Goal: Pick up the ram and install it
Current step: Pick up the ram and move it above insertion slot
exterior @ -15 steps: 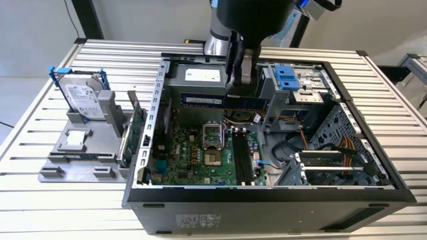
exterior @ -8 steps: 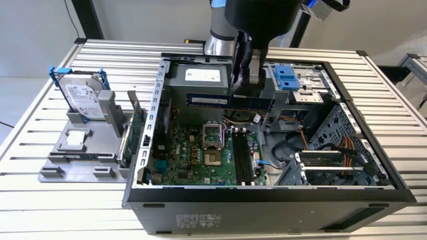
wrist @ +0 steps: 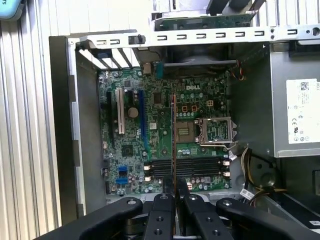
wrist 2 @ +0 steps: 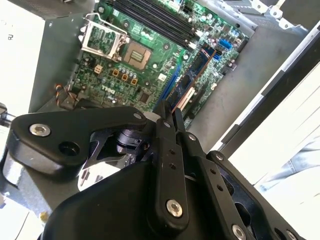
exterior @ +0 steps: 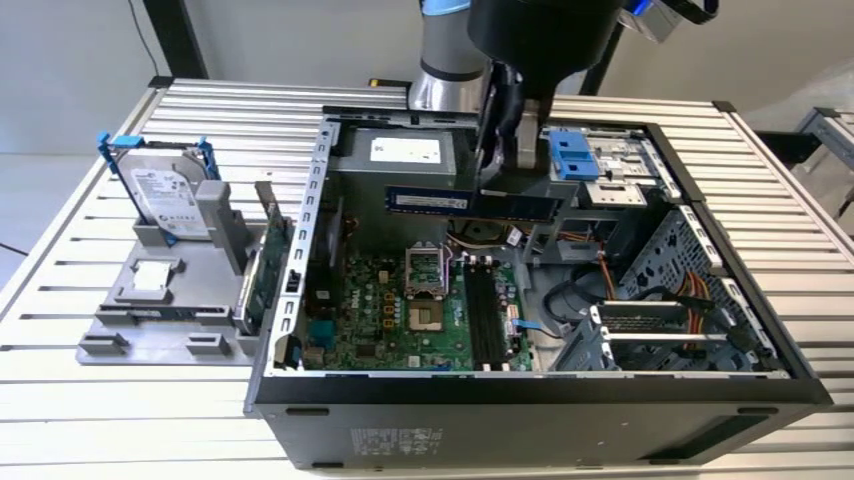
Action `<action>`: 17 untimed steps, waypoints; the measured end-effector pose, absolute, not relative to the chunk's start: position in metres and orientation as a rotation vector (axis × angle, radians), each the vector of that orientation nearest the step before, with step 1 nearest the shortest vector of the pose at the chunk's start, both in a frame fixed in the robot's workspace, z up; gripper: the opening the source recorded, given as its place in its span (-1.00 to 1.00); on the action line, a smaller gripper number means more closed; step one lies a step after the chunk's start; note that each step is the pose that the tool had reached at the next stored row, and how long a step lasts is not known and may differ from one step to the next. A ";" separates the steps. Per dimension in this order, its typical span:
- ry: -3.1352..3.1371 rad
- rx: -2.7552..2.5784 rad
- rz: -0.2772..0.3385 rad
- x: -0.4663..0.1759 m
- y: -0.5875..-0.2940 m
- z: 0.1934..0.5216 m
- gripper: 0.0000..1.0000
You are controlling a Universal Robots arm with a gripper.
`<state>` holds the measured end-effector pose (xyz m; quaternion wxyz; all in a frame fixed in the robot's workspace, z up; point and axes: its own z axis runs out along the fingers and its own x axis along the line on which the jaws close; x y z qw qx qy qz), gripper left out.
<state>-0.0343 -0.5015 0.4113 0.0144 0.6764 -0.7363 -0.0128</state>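
Note:
The ram (exterior: 427, 201) is a long blue stick with dark chips, held level above the open computer case (exterior: 534, 395). My gripper (exterior: 515, 196) is shut on it toward its end at the exterior view's right. In the first wrist view the ram (wrist: 173, 140) shows edge-on as a thin line running out from the gripper (wrist: 174, 192), over the motherboard and across the black memory slots (wrist: 187, 167). The second wrist view has the ram (wrist 2: 182, 85) edge-on too, beyond the black fingers (wrist 2: 167, 150). The memory slots (exterior: 483, 320) lie well below the stick.
A silver hard drive (exterior: 167, 195) in a blue frame stands on a grey fixture (exterior: 160, 300) at the exterior view's left. A green expansion card (exterior: 274, 255) stands beside the case wall. Inside are the CPU socket (exterior: 424, 275), power supply (exterior: 400, 150), drive cage (exterior: 674, 290) and cables.

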 end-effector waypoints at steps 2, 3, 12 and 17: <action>-2.292 2.106 -0.040 -0.032 -0.501 0.411 -1.00; -2.292 2.106 -0.040 -0.031 -0.501 0.411 -1.00; -2.292 2.106 -0.040 -0.022 -0.501 0.411 -1.00; -2.292 2.106 -0.040 -0.018 -0.501 0.411 -1.00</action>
